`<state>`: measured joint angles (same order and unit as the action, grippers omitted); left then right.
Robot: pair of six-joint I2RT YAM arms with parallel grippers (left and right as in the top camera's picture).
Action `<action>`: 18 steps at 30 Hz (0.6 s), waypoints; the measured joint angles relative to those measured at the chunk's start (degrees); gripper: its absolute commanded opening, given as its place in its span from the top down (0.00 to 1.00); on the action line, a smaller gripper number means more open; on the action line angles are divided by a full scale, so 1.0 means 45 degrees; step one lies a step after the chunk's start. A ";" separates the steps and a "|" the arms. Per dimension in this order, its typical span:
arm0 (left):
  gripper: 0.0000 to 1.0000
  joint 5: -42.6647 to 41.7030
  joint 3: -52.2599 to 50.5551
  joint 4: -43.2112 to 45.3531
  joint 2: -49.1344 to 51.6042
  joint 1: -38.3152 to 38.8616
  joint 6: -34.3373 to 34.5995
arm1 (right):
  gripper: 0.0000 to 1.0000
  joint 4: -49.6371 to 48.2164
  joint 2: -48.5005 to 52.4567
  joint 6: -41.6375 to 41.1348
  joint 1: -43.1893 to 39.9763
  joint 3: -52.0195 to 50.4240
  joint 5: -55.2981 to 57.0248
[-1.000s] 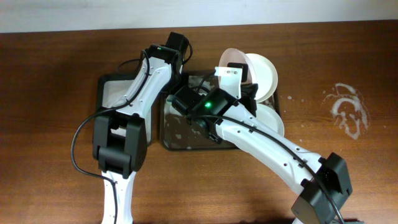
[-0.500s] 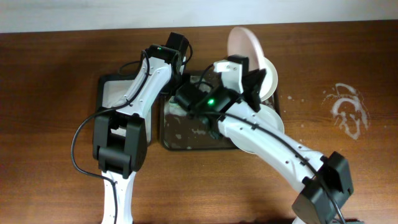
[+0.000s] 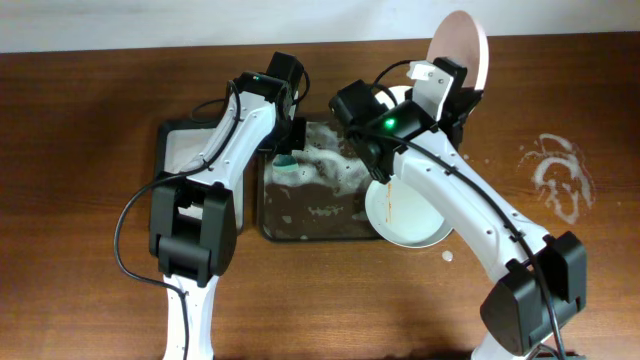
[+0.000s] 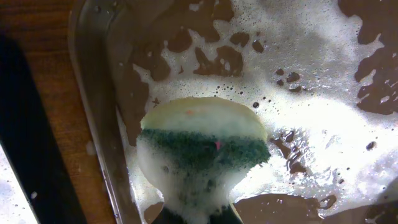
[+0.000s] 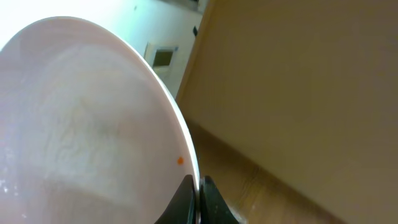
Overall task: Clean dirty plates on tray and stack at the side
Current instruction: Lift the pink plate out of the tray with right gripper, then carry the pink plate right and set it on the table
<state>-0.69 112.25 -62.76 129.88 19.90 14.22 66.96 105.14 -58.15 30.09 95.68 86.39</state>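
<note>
My right gripper [image 3: 452, 82] is shut on the rim of a white plate [image 3: 461, 48] and holds it upright above the table's back right. In the right wrist view my fingers [image 5: 199, 186] pinch that plate [image 5: 81, 124], which has a small orange speck. A second plate [image 3: 410, 215] with a thin orange smear lies flat at the foamy tray's [image 3: 300, 228] right end. A white edge behind my right arm [image 3: 398, 97] may be a third plate. My left gripper [image 3: 287, 150] is shut on a green-and-yellow sponge [image 4: 199, 149] resting on the tray's foamy floor [image 4: 323, 56].
A narrower dark tray [image 3: 178, 150] stands left of the big tray, behind my left arm. White foam marks [image 3: 560, 175] lie on the wooden table at the right. The tray's left rim [image 4: 93, 93] runs beside the sponge.
My right gripper has lifted the plate off the tray and swung it right and back, now upright. The flat plate underneath is uncovered. The left arm has hardly moved.
</note>
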 measured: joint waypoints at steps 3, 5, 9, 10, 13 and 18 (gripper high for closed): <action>0.99 0.0000 0.0000 0.0044 0.0000 0.0000 0.0005 | 0.96 -0.0923 -0.0005 0.1005 -0.0325 0.0092 -0.1588; 0.99 0.0000 0.0000 0.0146 0.0000 0.0000 0.0053 | 0.96 -0.1695 0.0000 0.2157 -0.0709 0.0121 -0.3070; 0.99 0.0000 0.0000 0.0248 0.0000 0.0000 0.0092 | 0.96 -0.2477 -0.0015 0.4813 -0.1549 0.0185 -0.5489; 0.99 0.0000 0.0000 0.0248 0.0000 0.0000 0.0092 | 0.96 -0.2448 -0.0034 0.5401 -0.1797 0.0194 -0.5994; 0.99 0.0000 0.0000 0.0291 0.0000 0.0000 0.0092 | 0.96 -0.2414 -0.0199 0.6465 -0.2492 0.0194 -0.7427; 0.99 0.0000 0.0000 0.0291 0.0000 0.0000 0.0092 | 0.96 -0.1447 -0.0495 0.7563 -0.5183 0.0287 -1.2643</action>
<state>-0.69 112.25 -61.45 129.88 19.90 14.63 60.45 102.91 -24.12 6.76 96.97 29.50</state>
